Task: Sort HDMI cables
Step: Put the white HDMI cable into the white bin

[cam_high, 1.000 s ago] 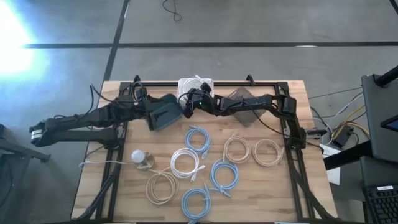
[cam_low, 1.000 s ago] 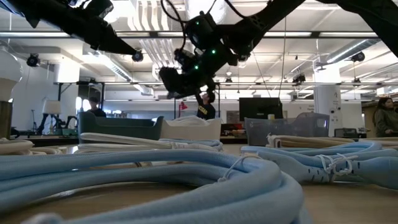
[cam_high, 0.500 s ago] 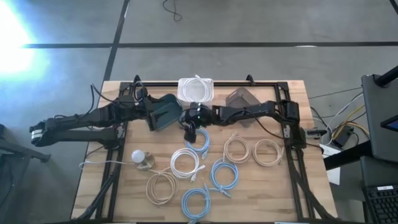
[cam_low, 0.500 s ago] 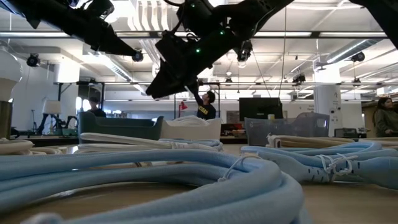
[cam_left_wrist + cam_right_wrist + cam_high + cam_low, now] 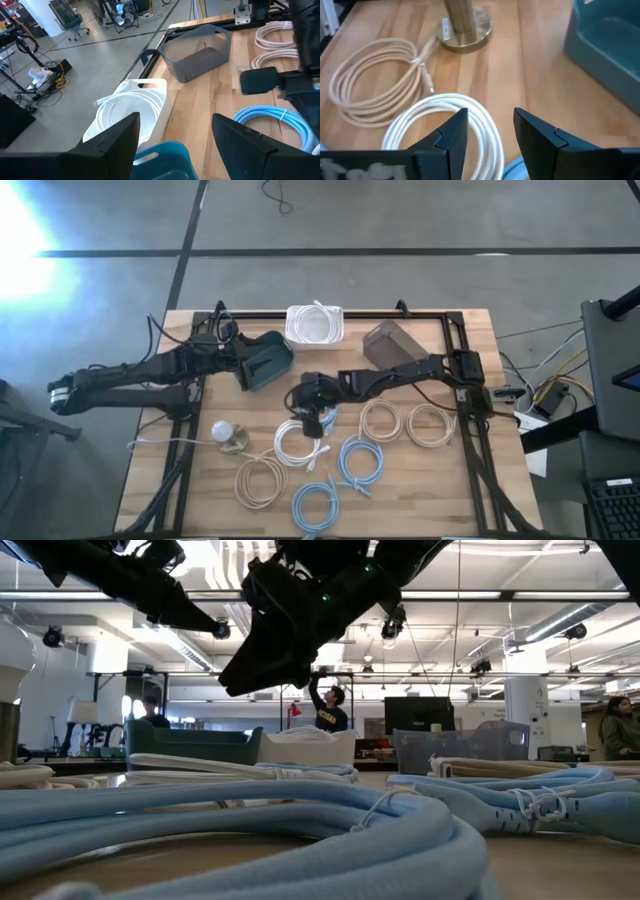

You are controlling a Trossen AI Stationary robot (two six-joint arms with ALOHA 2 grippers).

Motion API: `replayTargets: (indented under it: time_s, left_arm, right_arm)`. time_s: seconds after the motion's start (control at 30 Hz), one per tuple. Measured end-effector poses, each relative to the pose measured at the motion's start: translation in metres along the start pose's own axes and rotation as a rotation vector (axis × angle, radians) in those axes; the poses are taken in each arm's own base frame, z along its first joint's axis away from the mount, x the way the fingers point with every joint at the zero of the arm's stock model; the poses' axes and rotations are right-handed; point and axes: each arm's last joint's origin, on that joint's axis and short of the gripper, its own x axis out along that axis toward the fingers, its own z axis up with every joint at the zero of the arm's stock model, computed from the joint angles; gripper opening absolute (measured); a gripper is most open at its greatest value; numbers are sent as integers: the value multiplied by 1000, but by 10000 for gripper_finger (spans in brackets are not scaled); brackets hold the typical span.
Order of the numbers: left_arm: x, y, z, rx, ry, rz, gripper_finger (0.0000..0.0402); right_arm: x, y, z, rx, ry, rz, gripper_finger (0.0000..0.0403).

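Hovering right tool [image 5: 490, 131], fingers apart, over round white coil [image 5: 447, 127].

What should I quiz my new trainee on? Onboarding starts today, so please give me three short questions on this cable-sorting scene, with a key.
1. True or false: the white bin already holds a white coil.
2. The right pincer, open, hangs nearest to: A) the loose white coil on the table; B) the grey bin; C) the teal bin.
3. Fill in: ___ beige coils lie on the table.

Key: 1 true; 2 A; 3 three.
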Motion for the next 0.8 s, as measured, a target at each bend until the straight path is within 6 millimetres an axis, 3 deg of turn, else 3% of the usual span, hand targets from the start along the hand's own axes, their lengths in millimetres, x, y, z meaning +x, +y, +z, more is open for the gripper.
replayTargets:
  time_s: [0.23, 0.47, 0.8]
  left_arm:
    - [0, 0, 0, 0, 0, 0, 252]
    - [0, 0, 0, -3, 0, -2, 252]
    - [0, 0, 0, -3, -1, -5, 252]
  right_arm:
    - [7, 5, -5, 0, 13, 10, 153]
    - [32, 0, -28, 36, 88, 0, 152]
    - [50, -3, -48, 70, 149, -9, 152]
